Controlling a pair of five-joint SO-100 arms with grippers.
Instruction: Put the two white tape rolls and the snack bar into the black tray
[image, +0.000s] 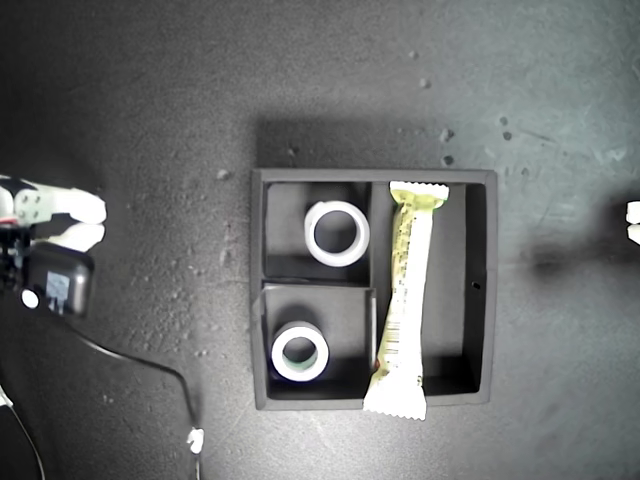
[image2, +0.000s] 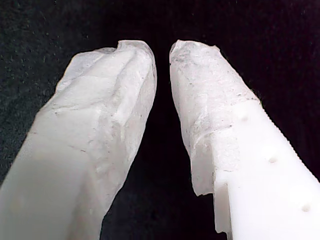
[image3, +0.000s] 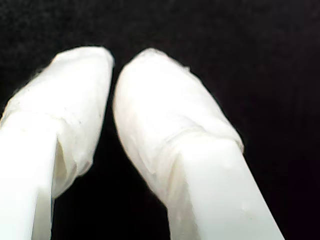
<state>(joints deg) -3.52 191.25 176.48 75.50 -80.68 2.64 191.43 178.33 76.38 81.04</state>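
Observation:
In the exterior view the black tray (image: 490, 290) lies at the centre of the dark mat. The wider plain white tape roll (image: 311, 233) lies flat in its upper small section. The smaller roll with a greenish core (image: 279, 352) lies in the lower small section. The snack bar (image: 408, 290) lies along the long section, its lower crimped end resting over the tray's wall. My first gripper (image2: 162, 50) and my second gripper (image3: 114, 60) are both shut and empty over bare mat. I cannot match them to the arms.
One arm's white fingers (image: 78, 208) and black camera block (image: 58, 282) sit at the exterior view's left edge. A sliver of another arm (image: 633, 222) shows at its right edge. A black cable (image: 150, 365) with a white plug (image: 195, 437) trails across the lower left.

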